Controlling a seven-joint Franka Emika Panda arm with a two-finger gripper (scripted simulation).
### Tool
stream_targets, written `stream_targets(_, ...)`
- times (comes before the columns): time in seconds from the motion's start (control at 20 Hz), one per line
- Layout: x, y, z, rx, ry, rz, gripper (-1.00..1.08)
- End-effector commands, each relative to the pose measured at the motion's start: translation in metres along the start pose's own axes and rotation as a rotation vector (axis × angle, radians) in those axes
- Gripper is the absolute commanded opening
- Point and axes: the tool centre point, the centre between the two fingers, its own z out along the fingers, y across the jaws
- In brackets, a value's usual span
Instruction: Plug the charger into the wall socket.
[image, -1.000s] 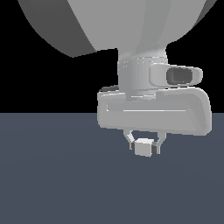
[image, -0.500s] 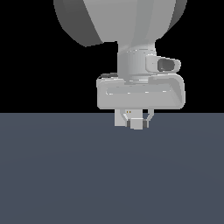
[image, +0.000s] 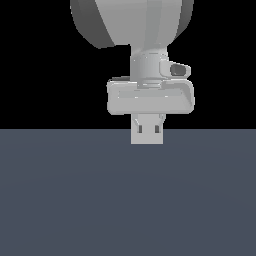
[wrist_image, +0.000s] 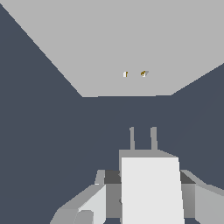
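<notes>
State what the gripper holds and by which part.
The gripper holds the charger by its body's two opposite sides, prongs pointing toward the wall socket.

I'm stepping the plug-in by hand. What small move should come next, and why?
Probably ease the charger, shut in the tool, straight toward the wall socket, nudging sideways first: its two prongs point at the plate but look slightly offset from the two holes, with a clear gap between.

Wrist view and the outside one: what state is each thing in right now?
charger: held in the claw, its two prongs pointing at the wall socket, not yet plugged in.
wall socket: its two holes are empty, and there is a gap to the prongs.
claw: closed on the charger.
</notes>
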Motion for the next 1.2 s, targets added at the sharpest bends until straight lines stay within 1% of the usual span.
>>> stream_targets(0.0,0.004,-0.002,-0.002,0.003,-0.001,-0.018,-1.00)
stream_targets(0.7,0.005,-0.003,-0.001,0.003,-0.002,-0.016,-1.00)
stream_targets(0.9,0.012,-0.003,0.000,0.003,-0.002,-0.016,-1.00)
stream_targets(1.15,0.027,-0.003,0.003,0.003,-0.002,-0.016,-1.00)
